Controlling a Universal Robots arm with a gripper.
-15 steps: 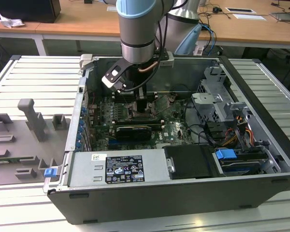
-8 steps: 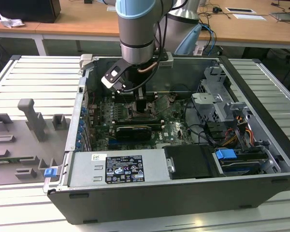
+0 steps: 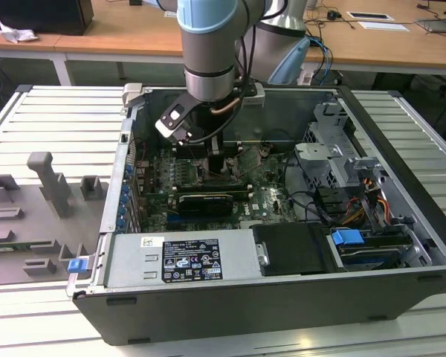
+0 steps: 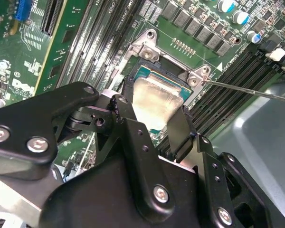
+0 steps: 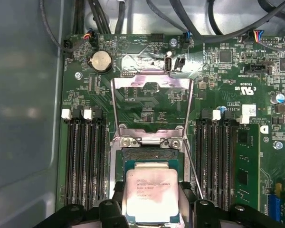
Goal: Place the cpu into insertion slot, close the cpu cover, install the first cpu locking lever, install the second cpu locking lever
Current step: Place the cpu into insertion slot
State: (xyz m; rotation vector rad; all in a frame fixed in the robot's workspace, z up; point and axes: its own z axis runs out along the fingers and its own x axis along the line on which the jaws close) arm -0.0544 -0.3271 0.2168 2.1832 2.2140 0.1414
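The cpu [image 5: 149,194], a small square chip with a pale silver top, hangs just over the open insertion slot [image 5: 151,154] on the green motherboard. My gripper [image 5: 151,203] is shut on it, one black finger against each of two opposite sides. The second wrist view has the same grip: the cpu [image 4: 156,99] sits between the fingers [image 4: 180,130] above the insertion slot [image 4: 149,71]. The cpu cover [image 5: 133,81], a shiny metal frame, is flipped open beyond the socket. A thin locking lever [image 4: 247,90] sticks out sideways, unlatched. In the exterior view my gripper [image 3: 221,169] reaches down into the computer case.
Memory slots [image 5: 83,156] flank the socket on both sides. A coin battery [image 5: 100,61] and cables [image 5: 213,28] lie past the open cover. Inside the case are a black card [image 3: 204,202], a power supply [image 3: 178,260] and a drive cage [image 3: 334,149]. Grey fixtures [image 3: 52,186] stand outside.
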